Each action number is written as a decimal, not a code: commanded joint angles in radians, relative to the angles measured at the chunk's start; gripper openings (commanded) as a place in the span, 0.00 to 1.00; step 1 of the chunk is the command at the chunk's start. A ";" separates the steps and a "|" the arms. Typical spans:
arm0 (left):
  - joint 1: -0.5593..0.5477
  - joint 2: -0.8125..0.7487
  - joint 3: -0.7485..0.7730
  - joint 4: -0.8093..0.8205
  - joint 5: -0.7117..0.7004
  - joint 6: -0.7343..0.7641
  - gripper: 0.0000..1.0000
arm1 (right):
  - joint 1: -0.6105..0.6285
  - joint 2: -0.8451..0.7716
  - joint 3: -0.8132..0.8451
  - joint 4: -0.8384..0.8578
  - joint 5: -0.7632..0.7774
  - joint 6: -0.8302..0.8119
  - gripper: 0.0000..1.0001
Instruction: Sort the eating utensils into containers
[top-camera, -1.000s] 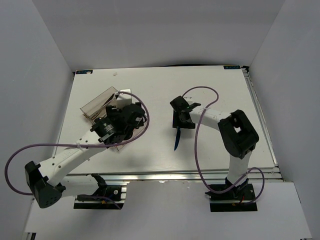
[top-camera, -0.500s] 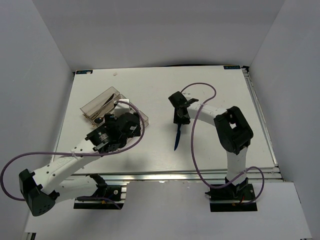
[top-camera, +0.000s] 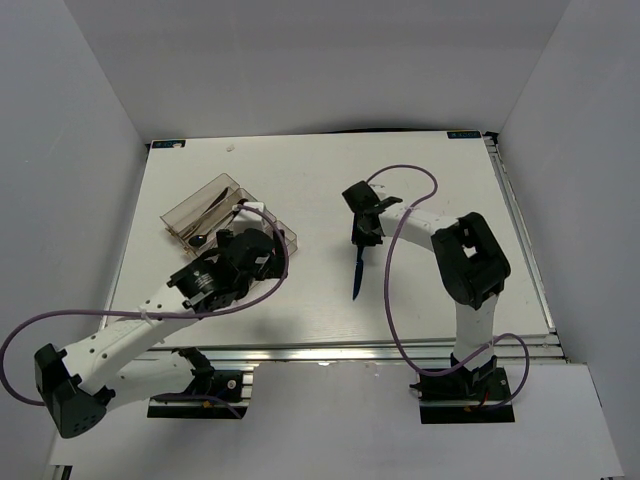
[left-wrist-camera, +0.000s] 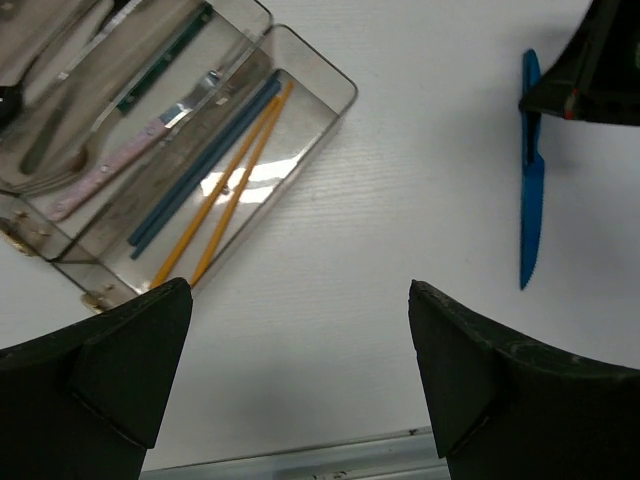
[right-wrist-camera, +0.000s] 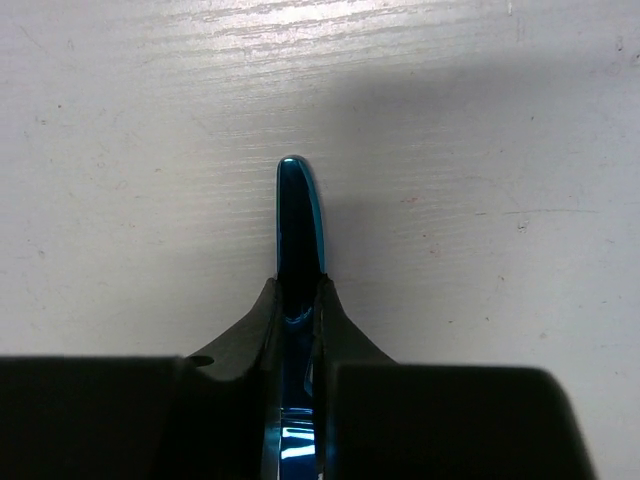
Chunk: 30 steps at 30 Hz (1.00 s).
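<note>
A blue knife (top-camera: 355, 272) lies on the white table, its handle end pinched between the jaws of my right gripper (top-camera: 360, 233). The right wrist view shows the jaws shut on the knife (right-wrist-camera: 300, 200) with its rounded end poking out past my right gripper (right-wrist-camera: 298, 285). The clear organiser tray (top-camera: 178, 212) stands at the left, holding several utensils. In the left wrist view the tray (left-wrist-camera: 345, 90) shows two orange sticks (left-wrist-camera: 235, 185), blue sticks (left-wrist-camera: 205, 165) and a pink-handled piece (left-wrist-camera: 100, 170). My left gripper (left-wrist-camera: 300, 290) hangs open and empty above bare table beside the tray's near right corner.
The metal rail of the table's near edge (left-wrist-camera: 300, 462) shows at the bottom of the left wrist view. White walls enclose the table on three sides. The right arm's purple cable (top-camera: 400, 180) loops over the table behind the knife.
My right gripper has closed on the blue knife's handle. My left arm has pulled back from the tray toward the near edge, still open.
</note>
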 joint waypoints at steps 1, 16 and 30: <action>0.000 -0.014 -0.041 0.113 0.155 0.009 0.98 | 0.003 0.000 -0.037 -0.050 -0.064 -0.011 0.00; -0.003 0.072 -0.283 0.682 0.521 -0.104 0.97 | 0.003 -0.132 0.014 -0.007 -0.087 -0.078 0.00; -0.006 0.260 -0.401 1.118 0.679 -0.120 0.98 | 0.020 -0.322 -0.043 0.005 -0.173 -0.049 0.00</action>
